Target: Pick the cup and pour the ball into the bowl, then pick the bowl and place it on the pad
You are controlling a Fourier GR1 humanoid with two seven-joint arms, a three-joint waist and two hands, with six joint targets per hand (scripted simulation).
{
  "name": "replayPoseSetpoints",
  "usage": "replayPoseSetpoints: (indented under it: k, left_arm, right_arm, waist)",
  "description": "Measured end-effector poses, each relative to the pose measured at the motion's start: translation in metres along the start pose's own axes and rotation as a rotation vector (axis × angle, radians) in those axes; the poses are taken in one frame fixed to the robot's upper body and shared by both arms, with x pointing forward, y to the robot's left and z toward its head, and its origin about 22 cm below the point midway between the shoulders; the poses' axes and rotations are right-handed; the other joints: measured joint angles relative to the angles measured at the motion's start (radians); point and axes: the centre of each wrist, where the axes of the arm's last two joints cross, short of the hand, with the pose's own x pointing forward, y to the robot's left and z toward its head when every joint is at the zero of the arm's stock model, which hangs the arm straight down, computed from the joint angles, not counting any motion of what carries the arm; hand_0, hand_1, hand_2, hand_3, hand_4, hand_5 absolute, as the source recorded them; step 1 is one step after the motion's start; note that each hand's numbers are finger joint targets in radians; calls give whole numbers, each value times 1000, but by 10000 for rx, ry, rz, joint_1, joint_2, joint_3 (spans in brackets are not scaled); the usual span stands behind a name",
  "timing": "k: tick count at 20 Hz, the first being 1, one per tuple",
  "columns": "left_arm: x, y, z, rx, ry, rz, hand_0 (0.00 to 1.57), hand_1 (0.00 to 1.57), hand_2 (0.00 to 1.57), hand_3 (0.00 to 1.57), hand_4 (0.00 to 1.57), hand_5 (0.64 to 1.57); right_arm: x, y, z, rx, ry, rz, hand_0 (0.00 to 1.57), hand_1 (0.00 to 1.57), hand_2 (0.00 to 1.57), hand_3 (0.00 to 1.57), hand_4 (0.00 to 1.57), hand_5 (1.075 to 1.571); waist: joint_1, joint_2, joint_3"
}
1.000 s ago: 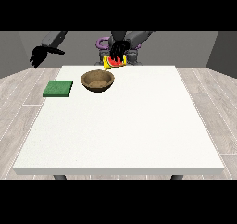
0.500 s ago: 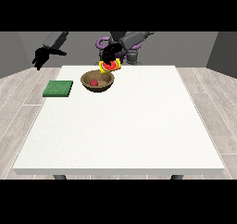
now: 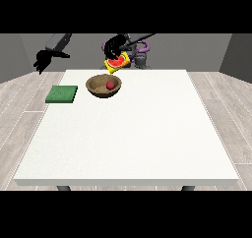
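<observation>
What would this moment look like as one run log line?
cup: tipped, held above bowl | ball: in bowl | pad: bare | next: lift bowl

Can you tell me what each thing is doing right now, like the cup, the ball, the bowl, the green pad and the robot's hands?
Yellow cup with a red picture on its outside: tipped over above the bowl, held up.
Small red ball: lying inside the bowl.
Brown round bowl: upright on the table.
Flat green pad: on the table, nothing on it.
Hand at the view's right: curled round the cup.
Hand at the view's left: raised, holding nothing.
</observation>
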Motion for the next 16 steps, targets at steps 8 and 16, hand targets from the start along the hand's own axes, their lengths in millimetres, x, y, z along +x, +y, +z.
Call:
replayPoseSetpoints:
  k: [8,16]
  left_arm:
    - [-1,5,7,46,-100,476,0,0,1571,1571,1324,1364]
    - [-81,-19,26,1338,2979,5139,494,494,1571,1551,878,1565]
  right_arm:
    - [-15,-3,13,-128,734,-298,0,0,0,0,474,1558]
    - [-22,-4,22,-635,1077,-576,0,0,0,0,470,1557]
  waist:
    - [354,-173,-12]
    - [1405,10,-47]
